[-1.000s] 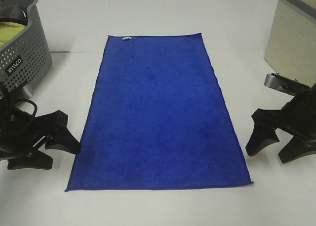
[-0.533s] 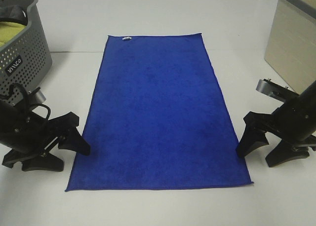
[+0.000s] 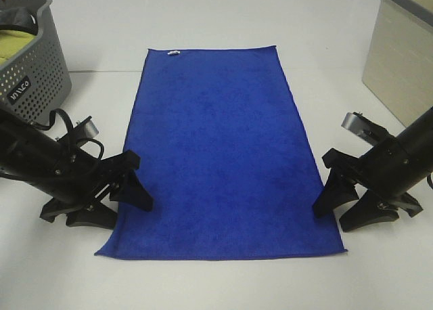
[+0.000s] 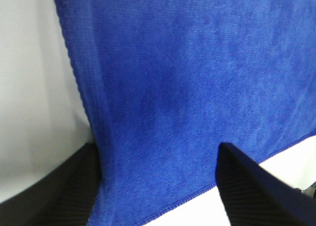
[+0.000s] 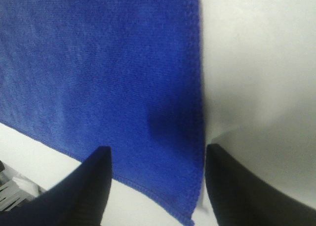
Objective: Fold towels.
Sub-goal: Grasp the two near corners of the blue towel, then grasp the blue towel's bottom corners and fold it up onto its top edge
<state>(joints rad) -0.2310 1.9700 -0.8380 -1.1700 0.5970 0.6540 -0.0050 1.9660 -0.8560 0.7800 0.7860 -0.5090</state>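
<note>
The royal-blue towel (image 3: 220, 154) lies flat and spread out lengthwise on the white table, its small white tag (image 3: 173, 53) on the far short edge. My left gripper (image 3: 118, 205) is open at the towel's near left corner, one finger (image 3: 134, 190) over the hem. My right gripper (image 3: 342, 212) is open at the near right corner. In the left wrist view the towel (image 4: 187, 88) corner lies between the open left gripper's (image 4: 158, 186) fingers. The right wrist view shows the towel (image 5: 98, 63) corner between the open right gripper's (image 5: 157, 152) fingers.
A grey perforated basket (image 3: 30, 76) with a yellow-green cloth (image 3: 17, 46) inside stands at the far left. A beige box (image 3: 402, 59) stands at the far right. Bare white table surrounds the towel.
Both grippers have moved inward to the towel's near corners and their jaws have narrowed a little. The near left corner has shifted slightly to the right.
</note>
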